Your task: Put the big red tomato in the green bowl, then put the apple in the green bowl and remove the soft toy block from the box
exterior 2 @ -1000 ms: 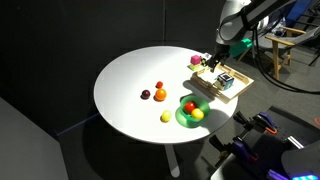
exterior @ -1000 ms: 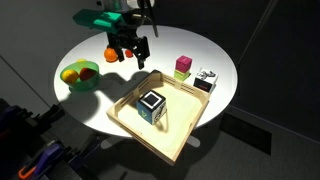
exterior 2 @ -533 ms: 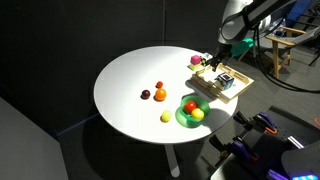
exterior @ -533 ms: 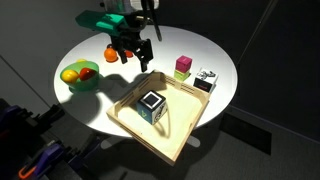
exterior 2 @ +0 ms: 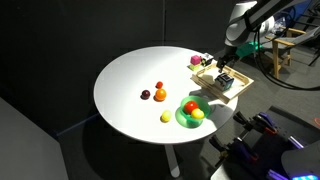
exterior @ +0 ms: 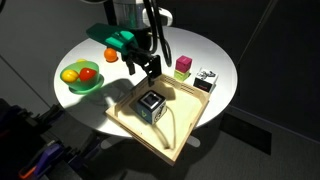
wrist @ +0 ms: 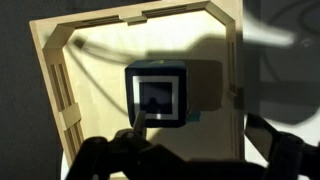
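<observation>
**Trainee:** Which step applies, and where is the part?

**Instructor:** Removal of the blue-teal soft toy block (exterior: 152,104), a cube with a white face and dark square on top. It stands on the floor of the shallow light-wood box (exterior: 128,126), around the middle and apart from all four walls. The big red tomato (exterior: 87,72) and the small yellow apple (exterior: 69,74) appear to lie in the wide bright green bowl (exterior: 80,88) at the left of the round white table (exterior: 195,45), so those steps read as done.

**Trainee:** State of the gripper?

**Instructor:** The black gripper (exterior: 143,68) hangs above the far side of the box and holds nothing. In the wrist view its fingers (wrist: 110,160) stand wide apart (wider than the block, as far as can be judged).

**Trainee:** Procedure?

**Instructor:**
1. Centre the gap over the white face; the block lies off the finger line in the wrist view.
2. Set the fingers parallel to two opposite sides.
3. Descend straight.
4. Close gently at mid-height; a soft body probably compresses, and over-squeezing may let it slip.
5. Lift above the rim before moving sideways.
6. Set it down on bare table, away from the pink-and-green block (exterior: 183,66) and the black-and-white block (exterior: 206,79) at the far right.
</observation>
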Action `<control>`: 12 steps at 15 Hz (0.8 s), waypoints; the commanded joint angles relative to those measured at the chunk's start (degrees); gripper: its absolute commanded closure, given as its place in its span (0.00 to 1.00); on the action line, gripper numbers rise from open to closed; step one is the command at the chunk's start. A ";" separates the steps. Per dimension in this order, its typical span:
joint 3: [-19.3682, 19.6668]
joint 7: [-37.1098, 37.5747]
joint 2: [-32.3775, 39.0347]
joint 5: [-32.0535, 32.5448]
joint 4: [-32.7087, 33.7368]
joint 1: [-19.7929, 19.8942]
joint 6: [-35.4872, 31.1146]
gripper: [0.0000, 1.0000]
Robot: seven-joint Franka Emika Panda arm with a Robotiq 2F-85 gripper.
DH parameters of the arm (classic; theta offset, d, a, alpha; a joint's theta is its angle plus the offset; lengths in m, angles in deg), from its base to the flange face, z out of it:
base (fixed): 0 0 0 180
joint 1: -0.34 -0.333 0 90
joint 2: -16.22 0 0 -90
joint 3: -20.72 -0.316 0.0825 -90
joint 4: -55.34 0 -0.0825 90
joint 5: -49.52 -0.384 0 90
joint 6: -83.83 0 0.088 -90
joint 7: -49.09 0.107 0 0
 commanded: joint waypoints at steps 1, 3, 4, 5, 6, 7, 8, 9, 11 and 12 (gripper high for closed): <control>-0.67 -2.46 2.43 -3.12 1.92 1.60 -0.54 0.00; -0.82 -3.03 3.35 -4.45 2.43 2.08 -0.75 0.00; -0.77 -3.20 3.75 -4.96 2.69 2.23 -0.82 0.00; -0.65 -3.20 4.09 -5.29 2.89 2.43 -0.93 0.00; -0.53 -3.00 4.39 -5.50 3.05 2.56 -1.13 0.00; -0.44 -2.99 4.75 -5.69 3.30 2.83 -1.16 0.00; -0.42 -3.06 5.18 -5.99 3.58 3.16 -1.19 0.00; -0.36 -2.90 5.56 -6.16 3.76 3.41 -1.20 0.00; -0.28 -2.79 6.49 -6.17 4.21 3.95 -1.08 0.00; -0.28 -2.74 6.87 -6.19 4.37 4.21 -0.96 0.00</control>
